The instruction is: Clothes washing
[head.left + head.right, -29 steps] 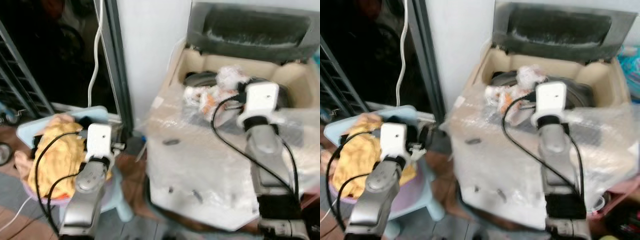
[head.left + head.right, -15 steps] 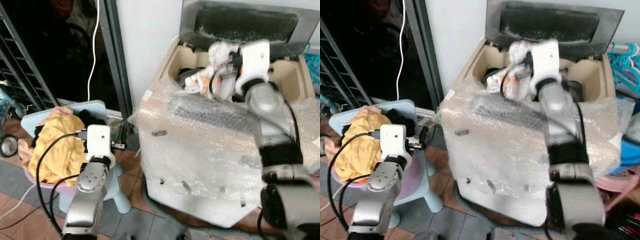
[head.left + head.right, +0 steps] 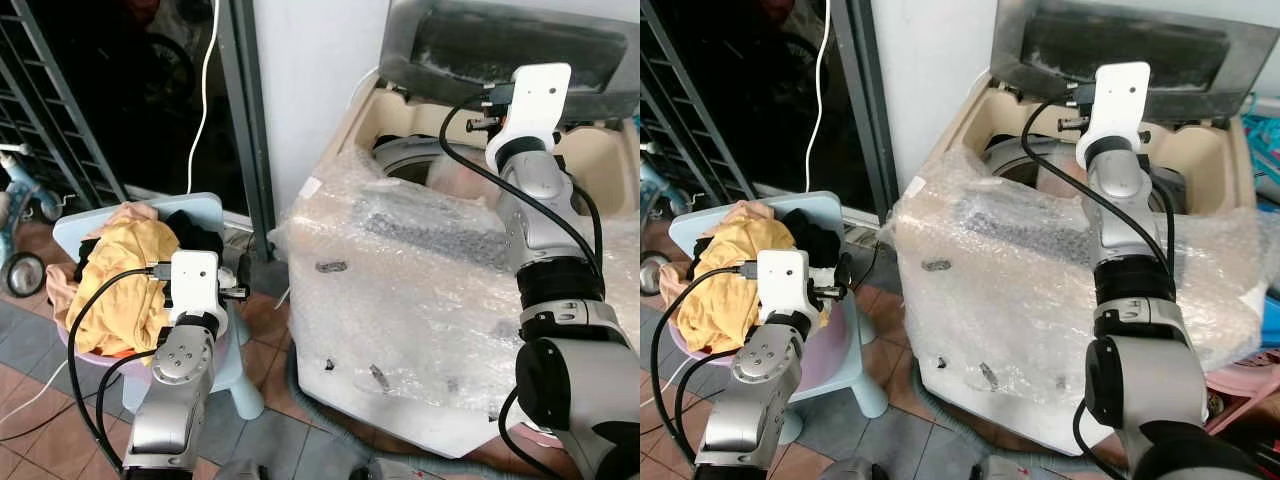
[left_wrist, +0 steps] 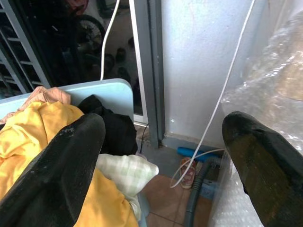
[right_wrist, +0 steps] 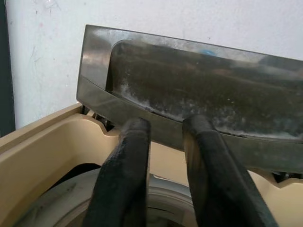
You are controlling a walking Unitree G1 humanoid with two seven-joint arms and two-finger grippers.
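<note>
The cream washing machine (image 3: pixel 350 130) is wrapped in bubble wrap, and its dark lid (image 3: pixel 510 45) stands up. My right gripper (image 5: pixel 165 125) hovers over the drum opening (image 3: pixel 415 165), facing the lid; its fingers are a narrow gap apart with nothing between them. Something pale pink (image 3: pixel 1052 182) lies in the drum. At the left, a pile of yellow clothes (image 3: pixel 125 275) with a black garment (image 3: pixel 195 232) sits in a pink basin (image 3: pixel 75 348) on a light blue chair (image 3: pixel 215 210). My left gripper (image 4: pixel 163 123) hangs beside the pile, open wide and empty.
A dark doorway with a metal rack (image 3: pixel 60 110) and a white cable (image 3: pixel 205 90) lies behind the chair. A small wheel (image 3: pixel 18 272) stands at the far left. A grey hose (image 3: pixel 330 400) runs on the tiled floor below the machine. Blue hangers (image 3: pixel 1265 120) are at the right.
Half a second ago my right gripper held a white and orange cloth above the drum; now the gripper is empty and the cloth is gone from it. The camera has shifted slightly.
</note>
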